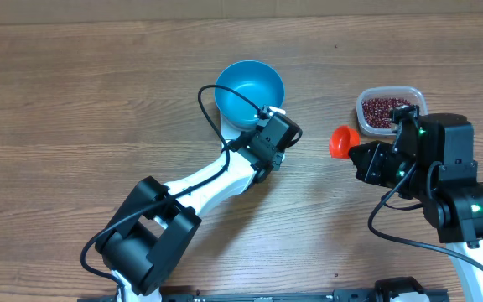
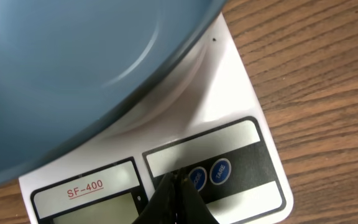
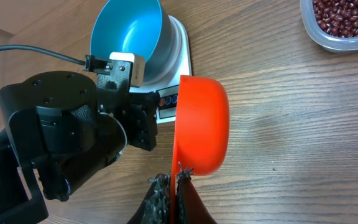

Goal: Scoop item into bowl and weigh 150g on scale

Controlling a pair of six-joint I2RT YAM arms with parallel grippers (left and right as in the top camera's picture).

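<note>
The blue bowl point(image 1: 250, 88) stands empty on the white scale point(image 2: 244, 134). My left gripper point(image 2: 176, 180) is shut with nothing in it, its tips down on the scale's dark button panel beside the round blue buttons. Right of the bowl, my right gripper point(image 3: 174, 182) is shut on the handle of an orange scoop point(image 3: 201, 121), which is held on edge above the table. No beans show in the scoop point(image 1: 342, 141). The item, dark red-brown beans point(image 1: 386, 111), lies in a clear tub at the back right.
The clear plastic tub point(image 3: 340, 40) stands on the wooden table just behind my right arm point(image 1: 443, 168). My left arm point(image 1: 216, 180) reaches from the front edge up to the scale point(image 3: 180, 46), and its black wrist point(image 3: 61, 137) is close to the scoop's left.
</note>
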